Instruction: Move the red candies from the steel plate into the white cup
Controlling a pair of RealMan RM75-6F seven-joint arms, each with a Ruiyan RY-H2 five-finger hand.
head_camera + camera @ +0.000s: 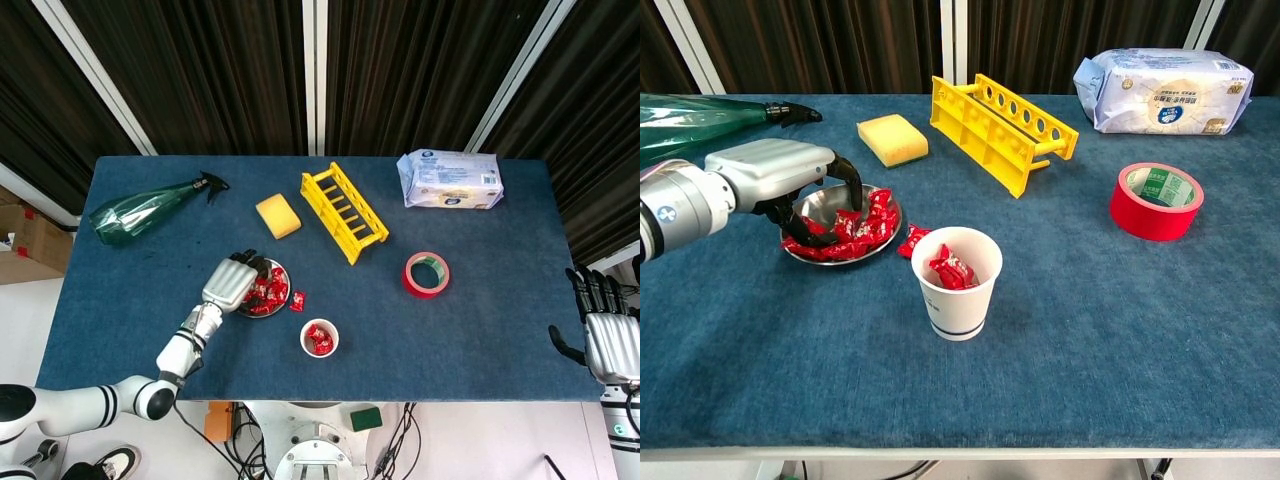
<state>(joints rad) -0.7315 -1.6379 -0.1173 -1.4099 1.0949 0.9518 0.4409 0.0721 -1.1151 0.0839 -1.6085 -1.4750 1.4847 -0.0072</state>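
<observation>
The steel plate (283,270) (821,203) lies left of centre with a heap of red candies (268,292) (856,228) in it. My left hand (231,282) (778,173) hangs over the plate's left side, its dark fingers (852,186) curled down among the candies. Whether it grips one is hidden. The white cup (319,338) (957,290) stands just right of the plate, upright, with red candies inside. One loose red candy (297,300) (912,240) lies on the cloth between plate and cup. My right hand (607,338) waits off the table's right edge, empty, fingers apart.
A yellow sponge (892,138) and a yellow rack (1002,128) lie behind the plate. A green spray bottle (150,208) is at the far left, a red tape roll (1156,200) at the right, and a wipes pack (1162,91) at the back right.
</observation>
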